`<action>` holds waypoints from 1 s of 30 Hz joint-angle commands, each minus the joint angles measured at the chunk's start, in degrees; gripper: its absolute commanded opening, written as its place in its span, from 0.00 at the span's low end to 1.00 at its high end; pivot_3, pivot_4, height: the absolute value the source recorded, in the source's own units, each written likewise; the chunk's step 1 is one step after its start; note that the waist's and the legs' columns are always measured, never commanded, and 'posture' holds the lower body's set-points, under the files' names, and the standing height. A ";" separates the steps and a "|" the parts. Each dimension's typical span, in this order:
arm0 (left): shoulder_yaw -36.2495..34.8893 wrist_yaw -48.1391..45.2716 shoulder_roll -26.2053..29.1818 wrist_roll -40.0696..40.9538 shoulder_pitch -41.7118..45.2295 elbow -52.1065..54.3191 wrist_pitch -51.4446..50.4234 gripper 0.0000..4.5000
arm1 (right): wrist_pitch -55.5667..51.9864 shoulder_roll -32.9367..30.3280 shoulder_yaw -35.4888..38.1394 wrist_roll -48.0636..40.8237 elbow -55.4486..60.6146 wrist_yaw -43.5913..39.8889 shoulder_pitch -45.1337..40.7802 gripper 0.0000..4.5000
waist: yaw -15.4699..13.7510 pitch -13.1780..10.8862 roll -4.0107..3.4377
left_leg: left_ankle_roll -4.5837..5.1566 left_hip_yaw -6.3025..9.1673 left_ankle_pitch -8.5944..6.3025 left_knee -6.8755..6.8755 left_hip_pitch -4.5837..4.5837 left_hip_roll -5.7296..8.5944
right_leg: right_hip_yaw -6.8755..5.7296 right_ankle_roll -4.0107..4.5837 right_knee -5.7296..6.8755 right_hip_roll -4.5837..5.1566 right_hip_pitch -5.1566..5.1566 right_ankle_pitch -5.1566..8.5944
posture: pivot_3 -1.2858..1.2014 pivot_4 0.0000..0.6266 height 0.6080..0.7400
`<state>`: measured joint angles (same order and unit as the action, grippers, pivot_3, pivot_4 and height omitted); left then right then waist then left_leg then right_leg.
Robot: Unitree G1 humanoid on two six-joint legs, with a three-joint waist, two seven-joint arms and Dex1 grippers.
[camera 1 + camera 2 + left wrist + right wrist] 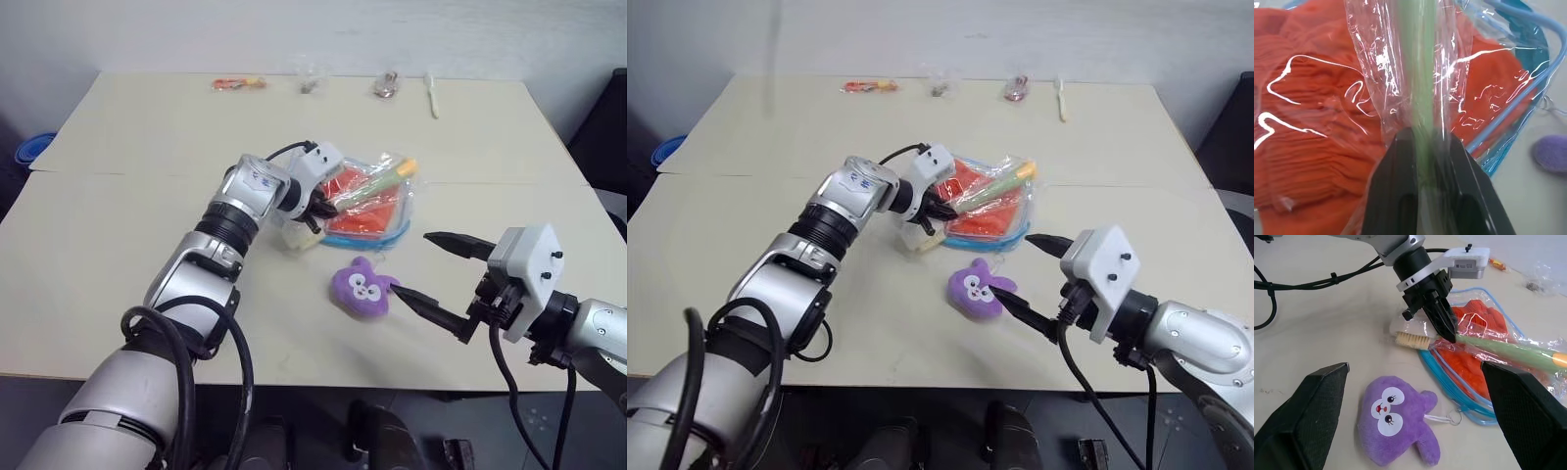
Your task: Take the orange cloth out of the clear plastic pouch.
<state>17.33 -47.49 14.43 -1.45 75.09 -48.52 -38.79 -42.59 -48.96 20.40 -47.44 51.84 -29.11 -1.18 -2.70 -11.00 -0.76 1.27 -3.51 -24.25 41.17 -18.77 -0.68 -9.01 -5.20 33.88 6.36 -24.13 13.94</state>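
Note:
The clear plastic pouch [390, 233], edged in light blue, lies flat at mid-table with the orange cloth [367, 217] inside it. Across the pouch rests a green-handled brush [377, 182] in its own clear wrap. My left gripper [321, 208] is shut on that wrapped handle near the bristle end [1410, 340]. The left wrist view shows both black fingers [1396, 186] pinching the green handle, with the cloth [1312, 132] behind it. My right gripper [409, 264] stands open nearer the front edge, beside a purple plush toy [362, 290].
Along the far table edge lie a small orange packet [239, 83], two small clear bags [312, 83] [387, 85] and a white utensil [431, 95]. A blue object [34, 147] sits off the table's left side.

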 commanded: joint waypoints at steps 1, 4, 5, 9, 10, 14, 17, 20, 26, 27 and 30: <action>-3.54 -0.31 2.40 1.75 -0.89 8.81 -4.98 0.04 | 1.30 -0.46 -0.51 0.39 1.16 -0.15 -0.77 1.00 | 0.04 0.00 0.00 | 0.00 0.00 0.00 0.00 -0.05 0.00 | 0.01 0.00 0.02 0.00 -0.07 0.00 | 0.52 0.24 1.00; -6.83 0.61 5.52 3.47 -2.78 16.98 -12.34 0.04 | 1.56 -0.67 -1.79 0.52 0.40 -1.25 -1.86 1.00 | 0.13 0.00 -0.01 | 0.00 -0.01 0.00 0.17 -0.46 0.00 | 0.03 0.00 0.20 0.00 -0.50 0.00 | 0.52 0.24 1.00; -8.14 1.28 7.12 3.83 -3.60 19.76 -14.67 0.04 | 1.66 -0.76 -2.39 0.58 -0.02 -1.68 -2.52 1.00 | 0.21 0.00 0.00 | 0.00 -0.01 0.00 0.16 -0.45 0.00 | 0.02 0.00 0.20 0.00 -0.49 0.00 | 0.52 0.24 1.00; -13.67 5.85 15.88 3.26 -9.22 28.49 -21.18 0.04 | 2.22 -0.42 -5.68 0.61 -3.07 -4.01 -7.53 1.00 | 1.32 0.00 0.00 | 0.00 -0.02 0.00 0.16 -0.43 -0.02 | 0.05 0.00 0.21 0.00 -0.49 0.00 | 0.52 0.24 1.00; -15.80 7.27 18.95 2.87 -11.43 30.38 -22.87 0.04 | 2.35 -0.18 -6.77 0.51 -4.13 -4.75 -9.22 1.00 | 1.66 0.00 -0.01 | 0.00 -0.02 0.00 0.16 -0.41 -0.02 | 0.06 0.00 0.22 0.01 -0.49 0.00 | 0.52 0.24 1.00; -23.58 10.71 28.99 3.24 -20.71 37.17 -28.33 0.04 | 3.08 0.74 -10.05 -0.58 -7.90 -8.68 -13.95 1.00 | 2.56 0.00 0.00 | -0.04 0.01 0.02 0.04 -0.33 -0.10 | 0.11 0.04 0.29 -0.01 -0.61 0.02 | 0.52 0.24 1.00; -30.56 11.80 35.96 3.97 -30.05 42.74 -32.17 0.04 | 3.85 1.55 -12.87 -1.92 -11.78 -14.40 -17.81 1.00 | 2.64 -0.01 0.05 | -0.04 0.00 0.02 0.06 -0.44 -0.06 | 0.07 0.05 0.27 0.03 -0.65 0.03 | 0.52 0.24 1.00; -37.83 12.40 40.12 4.65 -38.84 46.16 -32.50 0.04 | 3.95 2.66 -15.98 -2.89 -16.01 -19.97 -21.84 1.00 | 1.93 0.01 0.20 | -0.04 0.04 0.02 0.10 -0.47 -0.06 | 0.02 0.05 0.23 0.11 -0.59 0.03 | 0.52 0.24 1.00; -45.13 14.95 41.19 5.66 -49.18 47.66 -30.65 0.04 | 5.78 4.58 -20.45 0.70 -20.82 -25.29 -25.50 1.00 | 0.74 0.04 0.27 | -0.02 0.18 0.03 0.22 -0.45 -0.13 | -0.03 0.03 0.25 0.23 -0.44 0.02 | 0.52 0.24 1.00; -46.46 15.58 40.61 5.86 -50.49 47.46 -30.55 0.04 | 6.01 5.05 -20.94 1.25 -21.53 -25.59 -26.11 1.00 | 0.72 0.05 0.28 | -0.03 0.19 0.03 0.23 -0.46 -0.11 | -0.03 0.03 0.25 0.23 -0.43 0.01 | 0.52 0.24 1.00; -49.23 17.17 39.38 6.47 -53.59 47.19 -29.22 0.26 | 6.25 5.89 -21.35 1.91 -22.64 -26.12 -27.11 1.00 | 1.24 0.05 0.29 | -0.03 0.14 0.03 0.22 -0.44 -0.09 | -0.02 0.02 0.26 0.19 -0.44 0.01 | 0.52 0.24 1.00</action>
<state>-29.34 -31.30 53.46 4.58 21.83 -2.94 -69.35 -37.55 -43.31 -1.85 -45.47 28.74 -54.55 -27.39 -1.46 -10.95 -0.47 1.24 -3.39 -24.22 41.35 -19.21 -0.74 -9.03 -5.18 34.14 6.54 -24.59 13.96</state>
